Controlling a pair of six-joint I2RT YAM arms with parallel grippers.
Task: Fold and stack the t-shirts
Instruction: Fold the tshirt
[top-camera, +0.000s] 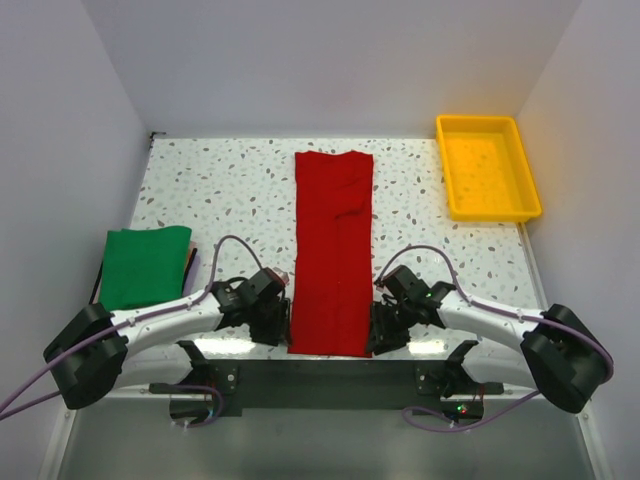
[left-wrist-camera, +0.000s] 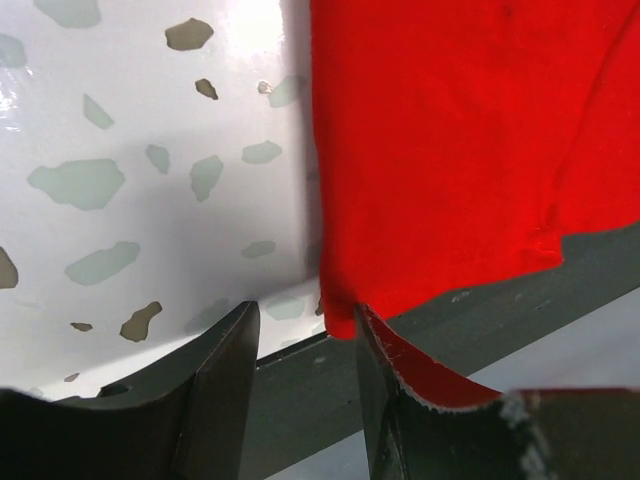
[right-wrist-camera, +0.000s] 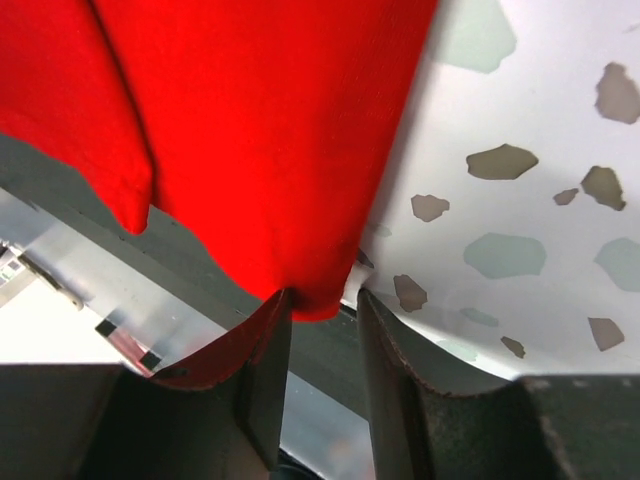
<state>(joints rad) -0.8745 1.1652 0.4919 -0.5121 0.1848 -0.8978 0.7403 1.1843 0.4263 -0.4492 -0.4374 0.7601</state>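
Top external: left gripper (top-camera: 278, 322) and right gripper (top-camera: 385, 330), jaws parted, flank the near corners of the red t-shirt (top-camera: 333, 250); green t-shirt (top-camera: 146, 265) lies left of it.

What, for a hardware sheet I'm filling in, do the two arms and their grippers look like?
The left arm and right arm have white links between bulky black joint housings. Each carries a lilac cable that loops free near the wrist. The left gripper and right gripper are black, each with two blunt matte fingers; one finger edge looks serrated.
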